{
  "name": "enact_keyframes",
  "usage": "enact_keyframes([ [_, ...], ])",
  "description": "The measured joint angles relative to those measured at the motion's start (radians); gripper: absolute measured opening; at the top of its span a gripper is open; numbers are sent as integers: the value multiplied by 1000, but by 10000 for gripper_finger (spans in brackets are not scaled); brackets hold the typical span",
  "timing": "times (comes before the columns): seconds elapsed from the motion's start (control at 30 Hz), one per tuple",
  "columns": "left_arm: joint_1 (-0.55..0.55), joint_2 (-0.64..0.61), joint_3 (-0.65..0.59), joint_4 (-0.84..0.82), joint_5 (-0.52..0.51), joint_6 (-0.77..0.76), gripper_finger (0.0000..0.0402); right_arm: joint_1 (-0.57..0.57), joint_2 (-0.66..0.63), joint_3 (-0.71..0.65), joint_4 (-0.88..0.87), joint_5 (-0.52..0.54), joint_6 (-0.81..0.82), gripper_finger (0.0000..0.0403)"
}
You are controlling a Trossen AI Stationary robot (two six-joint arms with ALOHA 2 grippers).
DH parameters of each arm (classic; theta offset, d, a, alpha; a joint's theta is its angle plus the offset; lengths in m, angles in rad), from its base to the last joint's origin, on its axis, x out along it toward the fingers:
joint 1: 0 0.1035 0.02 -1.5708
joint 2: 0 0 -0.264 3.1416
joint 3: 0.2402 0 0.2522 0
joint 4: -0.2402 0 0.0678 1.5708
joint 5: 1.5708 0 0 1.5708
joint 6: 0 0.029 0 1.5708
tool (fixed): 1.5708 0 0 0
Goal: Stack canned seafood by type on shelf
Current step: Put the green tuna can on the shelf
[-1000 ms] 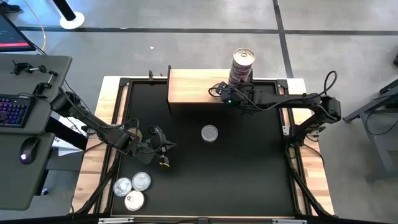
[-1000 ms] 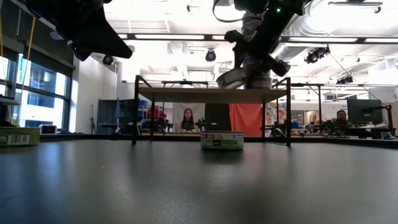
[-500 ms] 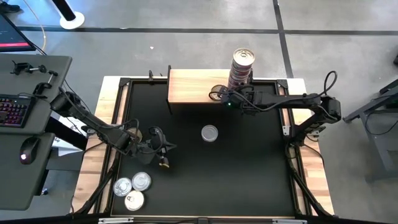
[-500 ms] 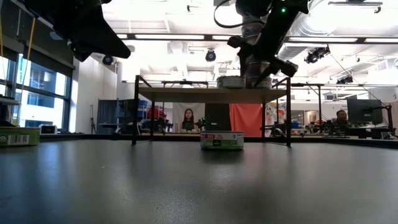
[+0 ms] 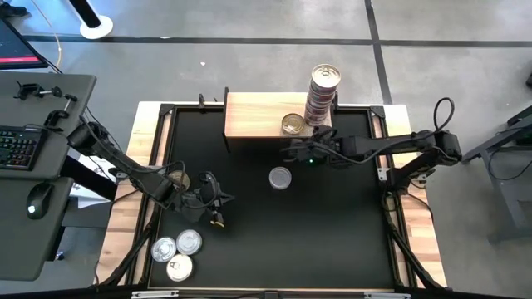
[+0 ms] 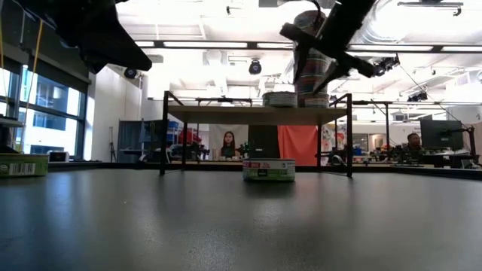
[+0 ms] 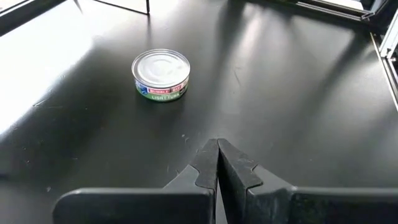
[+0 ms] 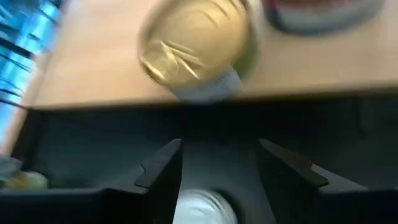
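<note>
i see pale matt wood on the shelf (image 5: 253, 116), glossy gold metal on one tin (image 5: 292, 124) there, a smooth black tabletop (image 5: 332, 224).

1. Your right pincer (image 8: 219, 180) stands open, nothing between its fingers (image 8: 160, 171).
2. Gold-topped tin (image 8: 194, 46) sits on the shelf (image 8: 87, 68), near its front edge.
3. Base of another tin (image 8: 323, 12) shows beside it, apart from it.
4. Silver-topped tin (image 8: 202, 208) lies on the black surface (image 8: 348, 137) below, seen between the fingers.
</note>
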Motion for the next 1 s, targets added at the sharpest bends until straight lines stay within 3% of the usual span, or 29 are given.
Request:
enact_keyframes([
  [0.13, 2, 0, 0, 1, -7, -10, 0, -27, 18, 0, -19, 5, 31, 193],
  [0.33, 2, 0, -1, 1, -16, -23, 0, -73, 54, 0, 32, -68, -11, 193],
  [1.0, 2, 0, -1, -38, -23, -42, 0, -167, 87, -1, 137, -67, 86, 192],
])
